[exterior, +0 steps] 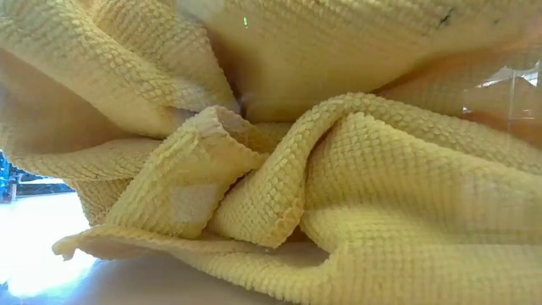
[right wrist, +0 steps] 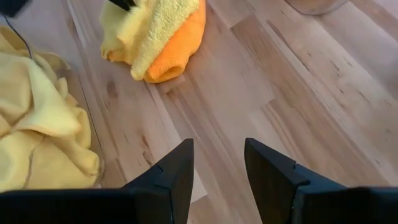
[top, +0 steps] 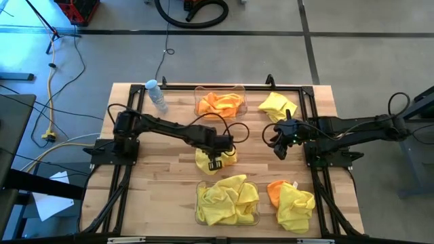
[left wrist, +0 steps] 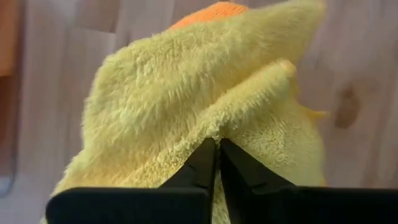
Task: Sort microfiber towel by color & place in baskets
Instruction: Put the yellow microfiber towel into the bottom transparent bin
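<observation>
Left gripper [left wrist: 217,144] clamped on mid-table yellow towel [left wrist: 186,106]; yellow basket [top: 198,203] lies just toward front edge (right gripper [right wrist: 217,162] apart, idle).

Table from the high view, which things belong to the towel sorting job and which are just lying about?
Job: yellow towel pinched by left pincer; orange-towel basket; yellow-towel basket; loose yellow towel; orange-and-yellow towel pile.
Lying about: water bottle; floor cables.
</observation>
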You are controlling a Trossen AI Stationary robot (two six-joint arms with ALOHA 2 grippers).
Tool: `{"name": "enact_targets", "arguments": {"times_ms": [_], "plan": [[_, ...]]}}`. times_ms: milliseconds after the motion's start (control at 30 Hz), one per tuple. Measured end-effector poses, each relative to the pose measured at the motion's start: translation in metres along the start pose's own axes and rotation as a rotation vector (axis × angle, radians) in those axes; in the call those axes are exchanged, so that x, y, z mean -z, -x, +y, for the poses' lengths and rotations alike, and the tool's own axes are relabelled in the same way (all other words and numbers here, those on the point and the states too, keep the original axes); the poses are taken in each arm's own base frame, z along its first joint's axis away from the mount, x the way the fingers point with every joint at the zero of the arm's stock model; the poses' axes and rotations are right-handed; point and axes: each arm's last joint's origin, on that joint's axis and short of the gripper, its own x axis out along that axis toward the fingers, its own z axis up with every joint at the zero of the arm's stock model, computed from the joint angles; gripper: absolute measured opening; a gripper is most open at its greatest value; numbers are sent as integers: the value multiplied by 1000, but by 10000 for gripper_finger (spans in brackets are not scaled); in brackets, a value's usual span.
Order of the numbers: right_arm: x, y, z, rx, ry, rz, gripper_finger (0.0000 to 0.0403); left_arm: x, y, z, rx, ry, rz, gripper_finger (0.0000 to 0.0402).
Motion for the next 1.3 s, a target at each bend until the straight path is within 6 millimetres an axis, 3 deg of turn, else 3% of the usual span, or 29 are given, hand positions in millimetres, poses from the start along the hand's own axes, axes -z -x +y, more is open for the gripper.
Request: {"name": "enact_targets", "arguments": {"times_ms": [133,300,567,767,900,1000,1167,1300], "plan": [[0,0,0,-2,-39,1,138,3,32,-5,3,11,-60,2],[0,0,0,-2,-78,1,138,10,96,-15,16,26,-241,1],[0,0,0,18,-153,-14,138,39,194,-37,65,38,-589,0],[-1,0,-1,33,-161,-26,138,48,243,-61,219,65,-871,0],[-1,0,-1,33,-161,-26,138,49,256,-83,312,73,-999,0],[-1,0,-1,34,-157,-26,138,47,255,-101,341,110,-1055,0],[-1,0,-1,34,-142,-26,138,42,236,-132,333,162,-1084,0],[-1,0,-1,29,-134,-22,138,35,207,-153,346,226,-1043,0]]}}
